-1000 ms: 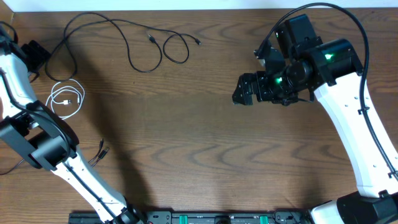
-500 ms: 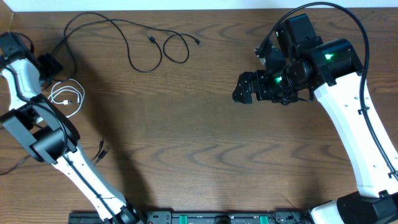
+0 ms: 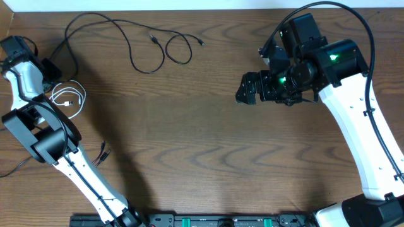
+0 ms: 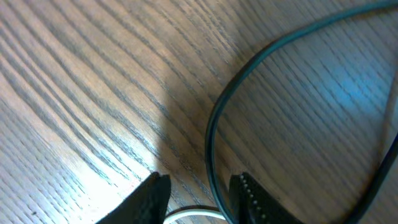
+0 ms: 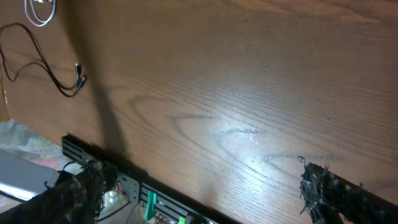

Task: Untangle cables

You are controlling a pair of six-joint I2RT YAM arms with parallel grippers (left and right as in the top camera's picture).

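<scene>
The thin black cable [image 3: 129, 47] lies spread in loose loops across the back left of the table. The white cable [image 3: 67, 97] is a small coil near the left edge. My left gripper [image 3: 52, 74] is low over the table at the coil's back edge. In the left wrist view its fingertips [image 4: 153, 198] stand a narrow gap apart on the wood. An arc of the white cable [image 4: 193, 215] and a strand of the black cable [image 4: 210, 149] lie in that gap, unpinched. My right gripper [image 3: 245, 89] hangs wide open over the right half with nothing in it [image 5: 205, 193].
Thin black wire ends with small plugs [image 3: 102, 153] lie beside the left arm's lower link [image 3: 69, 157] and show in the right wrist view [image 5: 76, 79]. A thick black cord [image 3: 353, 25] arcs over the right arm. A black rail [image 3: 208, 221] runs along the front edge.
The left gripper has moved down and right toward the white coil and its jaws have narrowed from wide open. The right arm and the cables have stayed put.
</scene>
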